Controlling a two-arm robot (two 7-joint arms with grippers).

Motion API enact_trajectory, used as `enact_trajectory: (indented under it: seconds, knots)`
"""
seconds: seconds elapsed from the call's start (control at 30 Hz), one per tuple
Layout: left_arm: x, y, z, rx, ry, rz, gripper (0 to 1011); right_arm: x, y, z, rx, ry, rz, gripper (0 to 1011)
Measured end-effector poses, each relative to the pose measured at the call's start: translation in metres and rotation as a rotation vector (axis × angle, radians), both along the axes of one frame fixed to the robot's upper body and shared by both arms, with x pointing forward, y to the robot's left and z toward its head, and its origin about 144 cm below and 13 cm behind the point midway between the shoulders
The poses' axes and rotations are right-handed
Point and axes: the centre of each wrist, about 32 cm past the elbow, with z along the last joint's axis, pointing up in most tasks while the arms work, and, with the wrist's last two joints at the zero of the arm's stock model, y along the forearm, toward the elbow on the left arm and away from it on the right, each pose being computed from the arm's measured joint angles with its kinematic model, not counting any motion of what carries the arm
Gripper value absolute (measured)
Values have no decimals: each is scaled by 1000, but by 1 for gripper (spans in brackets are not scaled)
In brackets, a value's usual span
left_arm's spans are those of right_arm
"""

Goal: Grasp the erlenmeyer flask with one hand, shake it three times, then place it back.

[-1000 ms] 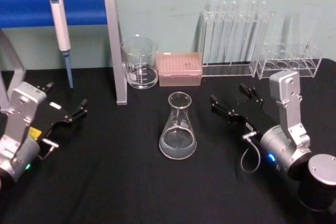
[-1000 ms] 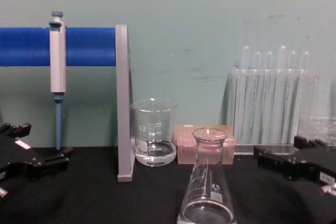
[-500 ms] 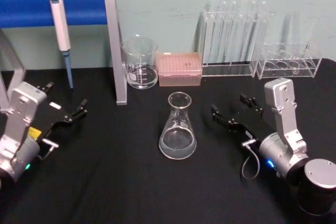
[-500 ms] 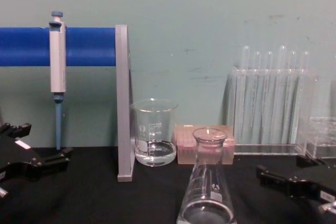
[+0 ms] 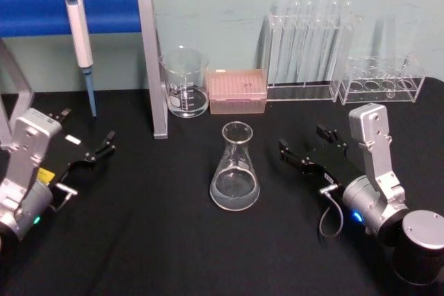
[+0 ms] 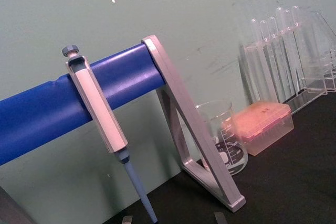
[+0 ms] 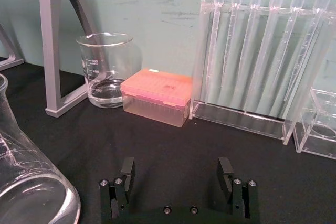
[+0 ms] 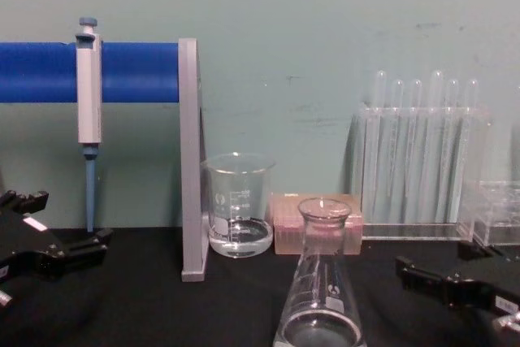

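r gripper (image 5: pixel 306 143) low over the table (image 5: pixel 173 240), just right of erlenmeyer flask (image 5: pixel 235 168), fingers wide, nothing held. l gripper (image 5: pixel 89 136) parked far left, fingers wide. flask upright mid-table; beaker (image 5: pixel 184 82), pink tip box (image 5: pixel 237 91) behind.

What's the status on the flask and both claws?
Both claws open: right claw beside flask, apart; left claw parked. Flask upright on table. Nothing between.

The right gripper (image 5: pixel 312 145) has moved a little lower than one second ago. It now sits about as far from the test tube racks as before, with its fingers spread apart, beside the flask (image 5: pixel 235 168).
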Motion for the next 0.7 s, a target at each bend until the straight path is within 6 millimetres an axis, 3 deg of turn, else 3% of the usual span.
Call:
enact_trajectory:
  seconds: [0.7]
  knots:
    - [0,0,0,0,0,0,1001,0,0,0,3,-1,1,1002]
